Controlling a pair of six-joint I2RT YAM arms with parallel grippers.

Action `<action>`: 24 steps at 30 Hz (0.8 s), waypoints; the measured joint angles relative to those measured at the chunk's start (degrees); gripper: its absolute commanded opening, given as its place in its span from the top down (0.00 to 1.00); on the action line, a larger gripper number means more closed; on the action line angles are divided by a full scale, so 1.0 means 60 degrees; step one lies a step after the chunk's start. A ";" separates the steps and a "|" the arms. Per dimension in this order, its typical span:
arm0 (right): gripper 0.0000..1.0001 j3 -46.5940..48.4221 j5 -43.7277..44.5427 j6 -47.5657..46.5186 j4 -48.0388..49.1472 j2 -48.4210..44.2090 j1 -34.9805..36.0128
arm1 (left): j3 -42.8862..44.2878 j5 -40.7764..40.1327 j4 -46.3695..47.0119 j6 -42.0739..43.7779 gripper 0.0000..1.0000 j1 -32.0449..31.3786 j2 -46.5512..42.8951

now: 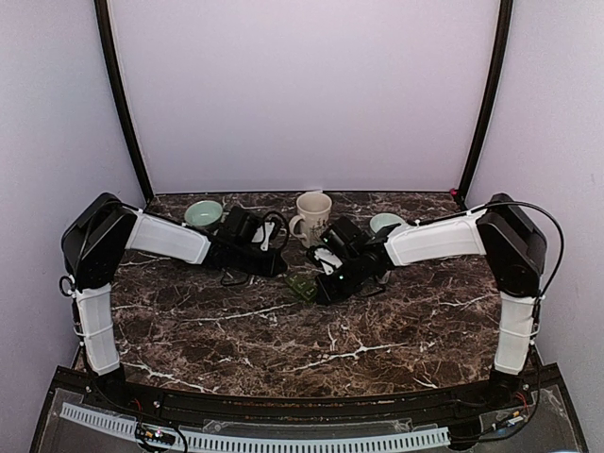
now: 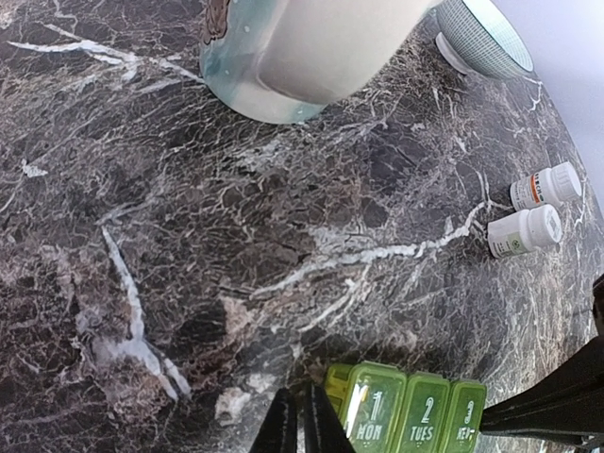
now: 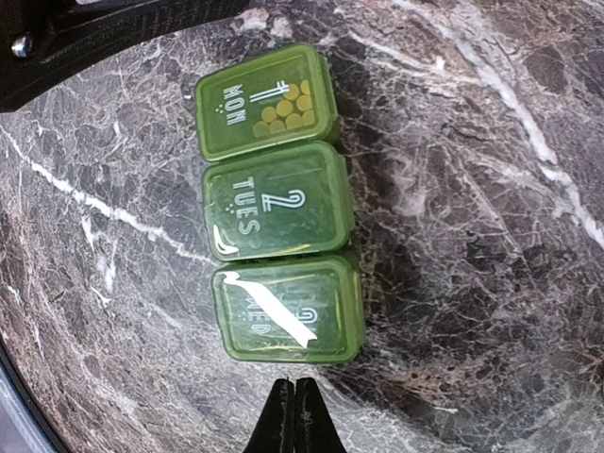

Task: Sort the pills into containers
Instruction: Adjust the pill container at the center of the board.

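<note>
A green three-compartment pill organizer lies on the marble table, all lids down. Yellow pills show through the lid marked MON; the TUES and WED lids show nothing clearly. My right gripper is shut and empty, its tips just off the WED end. Just beside the organizer's MON end, my left gripper is shut with nothing between its fingers. In the top view both grippers meet at the organizer in mid-table. Two white pill bottles stand upright further off.
A cream mug stands at the back centre, close ahead of the left gripper. Pale green bowls sit at the back left and back right. The left arm's dark finger crosses the right wrist view's top corner.
</note>
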 measured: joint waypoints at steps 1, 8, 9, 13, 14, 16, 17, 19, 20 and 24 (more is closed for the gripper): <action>1.00 0.0000 -0.0018 0.0000 0.0015 0.0029 0.0004 | 0.0000 0.0004 -0.0004 -0.0004 0.96 -0.0007 0.0004; 1.00 0.0022 -0.0055 0.0000 0.0029 0.0277 0.0004 | -0.0018 0.0040 -0.0015 -0.0069 0.97 -0.0146 0.0004; 1.00 0.0033 -0.0051 -0.0004 0.0029 0.0306 0.0004 | -0.0033 0.0051 -0.0011 -0.0091 0.97 -0.0171 0.0004; 1.00 0.0138 -0.0055 0.0000 0.0025 0.0372 0.0000 | -0.0153 0.0106 -0.0007 -0.0168 0.98 -0.0273 0.0004; 1.00 0.0178 -0.0058 0.0000 0.0022 0.0382 0.0000 | -0.0189 0.0087 0.0004 -0.0182 0.98 -0.0299 0.0004; 1.00 0.0222 -0.0062 -0.0004 -0.0026 0.0397 0.0000 | -0.0233 0.0062 0.0011 -0.0215 0.98 -0.0306 0.0004; 1.00 0.0240 -0.0062 -0.0004 -0.0040 0.0412 0.0000 | -0.0262 0.0055 0.0022 -0.0240 0.98 -0.0306 0.0004; 1.00 0.0295 -0.0058 -0.0004 -0.0109 0.0448 -0.0040 | -0.0328 0.0011 0.0029 -0.0251 0.98 -0.0306 0.0004; 1.00 0.0328 -0.0058 -0.0004 -0.0138 0.0474 -0.0047 | -0.0372 -0.0007 0.0029 -0.0262 0.98 -0.0310 0.0004; 1.00 0.0423 -0.0058 -0.0011 -0.0229 0.0550 -0.0080 | -0.0535 -0.0044 0.0029 -0.0310 0.98 -0.0310 0.0004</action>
